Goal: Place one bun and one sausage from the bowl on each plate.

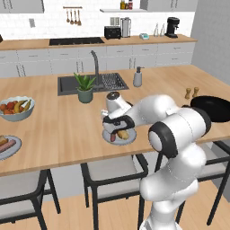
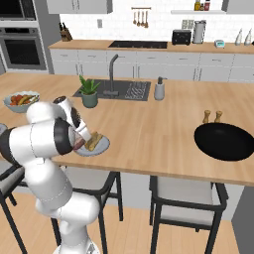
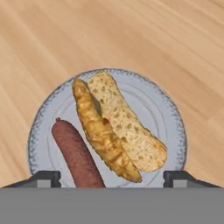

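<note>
A light-grey plate lies right under my gripper, which is open, with its fingertips wide apart and nothing between them. On the plate a split golden bun lies beside a dark red sausage. In the left base view the gripper hovers just above this plate near the counter's front edge. The second plate, at the far left, also carries a bun and a sausage. At the right end of the counter the wide black bowl looks empty.
A pale bowl of fruit stands at the left. A potted plant, the sink and a soap dispenser are behind the plate. Two shakers stand by the black bowl. Chairs line the counter's front.
</note>
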You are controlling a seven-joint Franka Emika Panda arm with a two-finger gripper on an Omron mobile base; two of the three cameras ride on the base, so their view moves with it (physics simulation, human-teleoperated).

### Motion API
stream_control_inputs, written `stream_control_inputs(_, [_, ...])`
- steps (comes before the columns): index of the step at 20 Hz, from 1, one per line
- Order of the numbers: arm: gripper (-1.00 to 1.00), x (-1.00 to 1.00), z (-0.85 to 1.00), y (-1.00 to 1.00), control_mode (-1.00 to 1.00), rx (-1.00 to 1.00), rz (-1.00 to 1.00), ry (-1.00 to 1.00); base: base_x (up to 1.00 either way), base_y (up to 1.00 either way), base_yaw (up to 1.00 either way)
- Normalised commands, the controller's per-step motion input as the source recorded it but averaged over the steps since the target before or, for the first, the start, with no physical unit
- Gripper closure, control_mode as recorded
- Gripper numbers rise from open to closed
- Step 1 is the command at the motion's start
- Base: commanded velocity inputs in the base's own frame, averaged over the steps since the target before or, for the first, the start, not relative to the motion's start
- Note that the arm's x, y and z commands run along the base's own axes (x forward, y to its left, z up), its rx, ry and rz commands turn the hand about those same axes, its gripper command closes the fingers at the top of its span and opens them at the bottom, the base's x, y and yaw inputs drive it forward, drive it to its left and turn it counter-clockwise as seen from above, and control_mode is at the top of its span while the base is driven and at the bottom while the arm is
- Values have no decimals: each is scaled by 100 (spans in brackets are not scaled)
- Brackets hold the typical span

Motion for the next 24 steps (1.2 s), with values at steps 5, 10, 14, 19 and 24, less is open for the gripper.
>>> stream_control_inputs(5, [-100,-47,95,-8,-100,0,0,0,0,0,0])
stream_control_inputs(10, [-100,-56,72,-67,-100,6,0,0,0,0,0])
stream_control_inputs(14, [-100,-71,32,-95,-100,21,0,-3,0,0,0])
stream_control_inputs(19, [-100,-90,24,-86,-100,16,0,-2,0,0,0])
stream_control_inputs(24, [-100,-99,66,-10,-100,1,0,-5,0,0,0])
